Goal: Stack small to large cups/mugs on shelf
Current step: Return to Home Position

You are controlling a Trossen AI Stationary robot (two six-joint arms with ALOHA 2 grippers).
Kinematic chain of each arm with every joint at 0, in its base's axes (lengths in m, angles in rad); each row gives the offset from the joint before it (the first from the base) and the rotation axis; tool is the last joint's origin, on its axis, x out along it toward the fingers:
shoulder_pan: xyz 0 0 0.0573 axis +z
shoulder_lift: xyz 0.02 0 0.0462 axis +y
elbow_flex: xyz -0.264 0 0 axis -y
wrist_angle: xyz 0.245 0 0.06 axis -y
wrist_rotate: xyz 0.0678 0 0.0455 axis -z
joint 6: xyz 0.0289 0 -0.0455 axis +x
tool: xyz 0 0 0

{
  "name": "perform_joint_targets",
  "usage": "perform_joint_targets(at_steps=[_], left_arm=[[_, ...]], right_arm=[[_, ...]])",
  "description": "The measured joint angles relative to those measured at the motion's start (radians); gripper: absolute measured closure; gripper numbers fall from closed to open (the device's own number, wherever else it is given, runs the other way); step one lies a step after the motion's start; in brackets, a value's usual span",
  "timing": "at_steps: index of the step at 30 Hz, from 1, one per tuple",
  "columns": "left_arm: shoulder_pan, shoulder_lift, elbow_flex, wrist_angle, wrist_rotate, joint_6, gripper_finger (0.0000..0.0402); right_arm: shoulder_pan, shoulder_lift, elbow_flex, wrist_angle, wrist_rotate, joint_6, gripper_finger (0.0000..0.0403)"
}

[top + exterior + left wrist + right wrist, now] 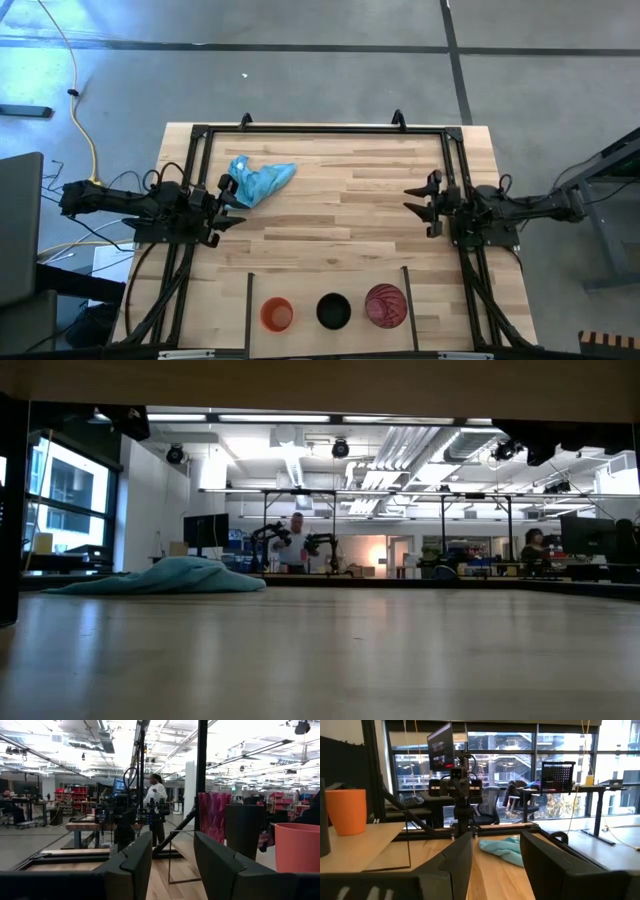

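Well, all three cups are lined up on the shelf (330, 285), the plank strip at the near edge of the table (340, 235) marked off by two thin black bars (249, 300). The orange cup (277, 314) is on the left, the black cup (333, 311) in the middle and the red-pink cup (385, 306) on the right. All of them stand upright, mouths up, side by side in a row rather than one inside another. The left gripper (228, 204) sits at the left edge of the table, well away from the cups. Its jaws are partly open with nothing between them, and its wrist camera looks past the two dark fingers (135, 860) towards the row of three. The right gripper (412, 199) mirrors it at the right edge, its jaws likewise partly open and empty. From its wrist view the orange cup (346, 811) shows off to one side on the planks. A crumpled light-blue cloth (258, 180) lies on the far left part of the table, just beside the left gripper, and it shows as a low heap in the table-height view. Beyond the table, a person (297, 538) stands in the room behind.
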Motion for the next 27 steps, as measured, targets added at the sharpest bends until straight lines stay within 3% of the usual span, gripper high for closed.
perform_joint_targets(at_steps=[9,27], left_arm=[[0.000,0.000,0.000,0.000,0.000,-0.002,0.0268],[0.000,0.000,0.000,0.034,0.000,0.022,0.0268]], right_arm=[[-0.110,0.000,0.000,0.001,-0.153,0.041,0.0245],[-0.139,0.001,0.021,-0.021,-0.192,0.037,0.0245]])
